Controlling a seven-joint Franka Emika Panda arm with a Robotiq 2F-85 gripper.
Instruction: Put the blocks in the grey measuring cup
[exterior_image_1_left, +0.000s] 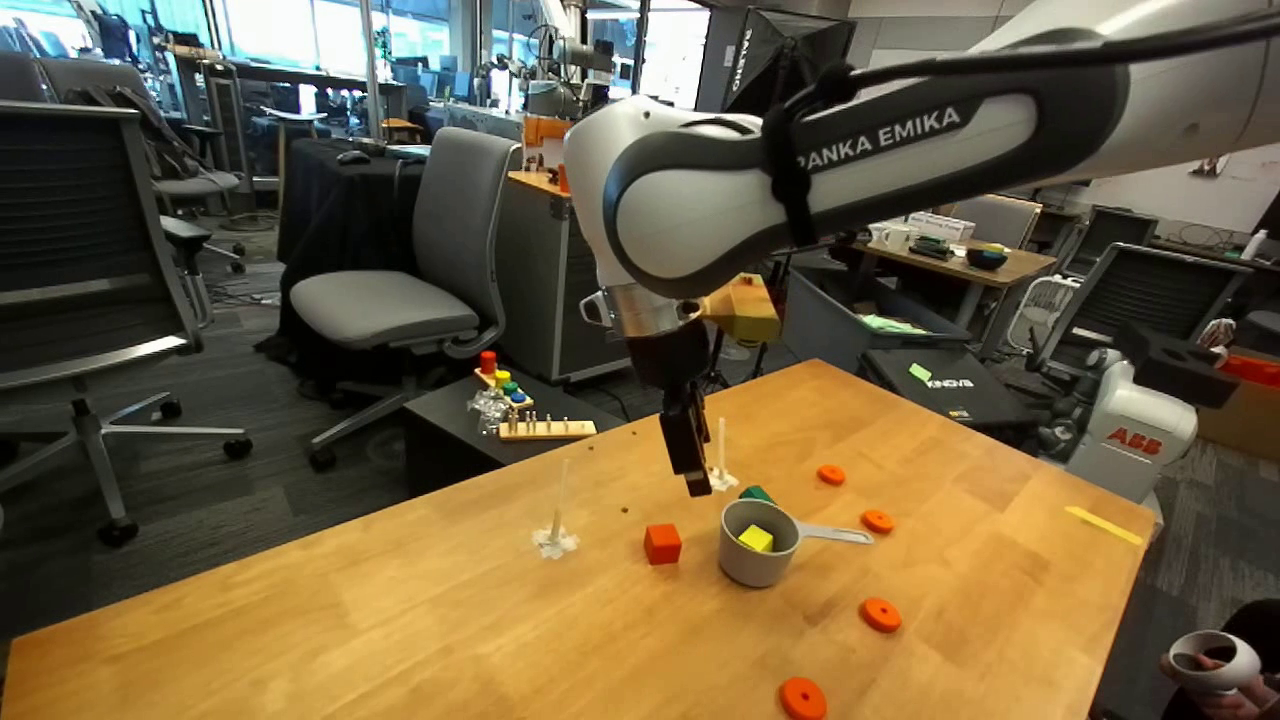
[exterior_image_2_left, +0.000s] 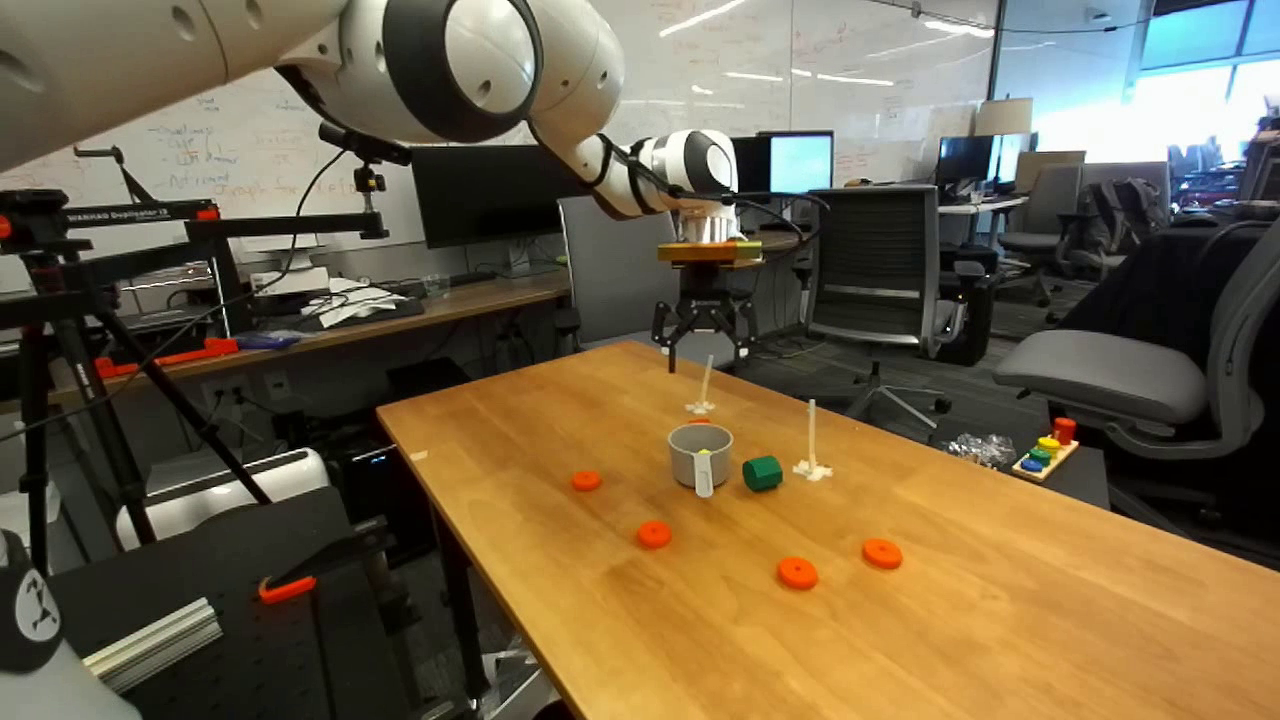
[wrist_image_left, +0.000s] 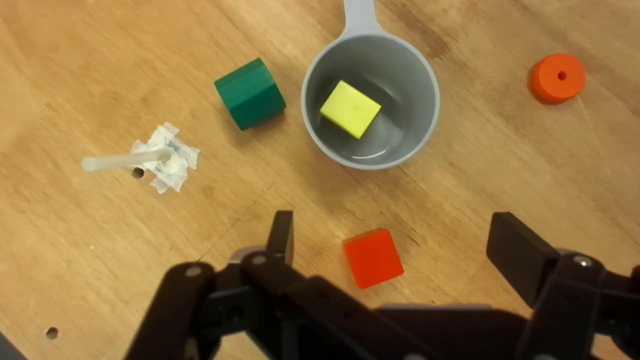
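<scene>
The grey measuring cup (exterior_image_1_left: 741, 566) stands upright on the table; it also shows in an exterior view (exterior_image_2_left: 684, 466) and the wrist view (wrist_image_left: 419, 112). A yellow block (wrist_image_left: 351, 109) lies inside it, and shows in an exterior view (exterior_image_1_left: 756, 539). An orange-red cube (exterior_image_1_left: 662, 544) sits on the table beside the cup; it shows in the wrist view (wrist_image_left: 373, 258) between the open fingers, nearer the left one. In an exterior view the cube (exterior_image_2_left: 699, 421) is mostly hidden behind the cup. My gripper (wrist_image_left: 392, 237) is open and empty, above the table; it shows in both exterior views (exterior_image_1_left: 698, 488) (exterior_image_2_left: 707, 358).
A dark green block (wrist_image_left: 251, 95) lies close beside the cup. Several orange discs (exterior_image_2_left: 654, 534) lie on the table (exterior_image_2_left: 960, 620). Two thin upright sticks (exterior_image_2_left: 812, 435) (exterior_image_2_left: 706, 380) are taped to it. A black side stand (exterior_image_1_left: 450, 440) holds peg toys.
</scene>
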